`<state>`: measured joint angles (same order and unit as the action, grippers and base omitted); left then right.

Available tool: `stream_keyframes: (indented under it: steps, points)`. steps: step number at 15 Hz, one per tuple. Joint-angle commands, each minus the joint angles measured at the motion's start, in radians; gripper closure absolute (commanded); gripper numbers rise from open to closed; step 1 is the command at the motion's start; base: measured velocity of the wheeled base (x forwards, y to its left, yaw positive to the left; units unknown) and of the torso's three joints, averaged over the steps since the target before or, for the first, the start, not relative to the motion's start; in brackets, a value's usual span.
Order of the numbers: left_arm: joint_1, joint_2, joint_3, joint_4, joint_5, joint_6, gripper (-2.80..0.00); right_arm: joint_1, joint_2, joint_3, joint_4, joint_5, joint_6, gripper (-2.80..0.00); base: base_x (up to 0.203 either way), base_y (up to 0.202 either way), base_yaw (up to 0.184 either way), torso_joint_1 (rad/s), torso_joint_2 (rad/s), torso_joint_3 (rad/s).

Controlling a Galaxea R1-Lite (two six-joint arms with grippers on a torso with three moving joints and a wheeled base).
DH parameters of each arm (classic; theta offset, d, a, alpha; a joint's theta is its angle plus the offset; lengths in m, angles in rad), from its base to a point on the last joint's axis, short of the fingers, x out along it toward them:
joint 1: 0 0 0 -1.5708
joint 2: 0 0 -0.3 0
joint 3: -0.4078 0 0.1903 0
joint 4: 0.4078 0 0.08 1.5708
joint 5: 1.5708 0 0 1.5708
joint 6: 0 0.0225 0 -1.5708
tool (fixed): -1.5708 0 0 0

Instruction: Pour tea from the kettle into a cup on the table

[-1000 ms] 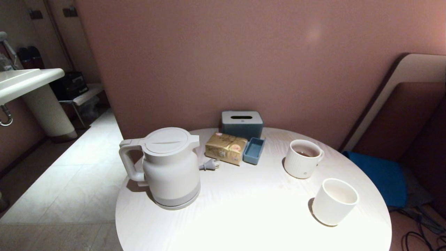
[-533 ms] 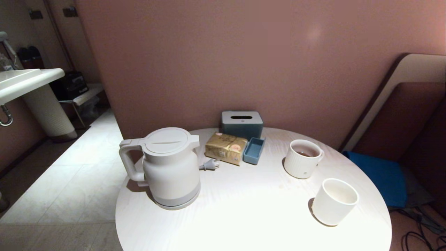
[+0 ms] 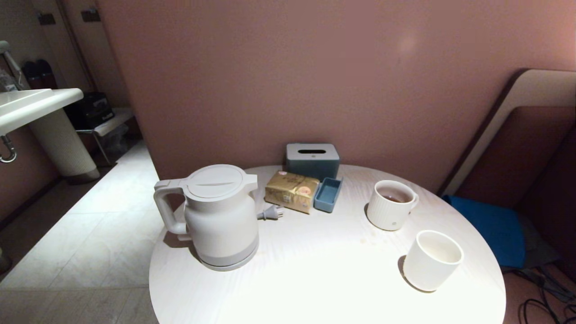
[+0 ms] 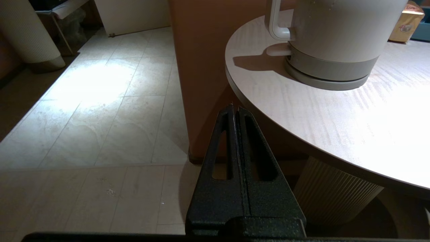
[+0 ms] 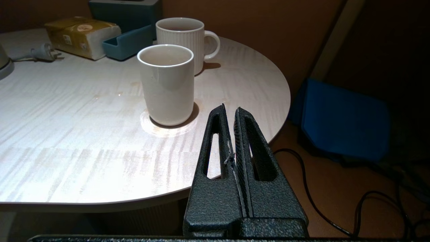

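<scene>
Standing upright on the left part of the round worktop (image 3: pixel 315 270), the kettle (image 3: pixel 216 216) has its handle turned to the left. The cup (image 3: pixel 432 260) stands near the right edge, just in front of the mug (image 3: pixel 390 205). Left gripper (image 4: pixel 235 109) and right gripper (image 5: pixel 230 111) are both closed and empty, at the near side of the worktop, above its level.
</scene>
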<state>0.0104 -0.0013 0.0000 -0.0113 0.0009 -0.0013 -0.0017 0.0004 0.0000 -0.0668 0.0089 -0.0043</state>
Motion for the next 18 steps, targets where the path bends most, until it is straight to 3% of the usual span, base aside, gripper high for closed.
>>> stream_keyframes:
  steps: [1, 18]
  points:
    - [0.000, 0.001, 0.000, 0.000, 0.001, 0.000, 0.00, 0.000, 0.000, 0.000, -0.001, 0.000, 0.000, 0.00, 0.000, 0.000, 0.000, 0.000, 0.00, 0.000]
    - [0.000, 0.001, 0.000, -0.001, 0.001, 0.000, 0.00, 0.000, 0.000, 0.000, -0.001, 0.000, 0.000, 0.00, 0.000, 0.000, 0.000, 0.000, 0.00, 0.000]
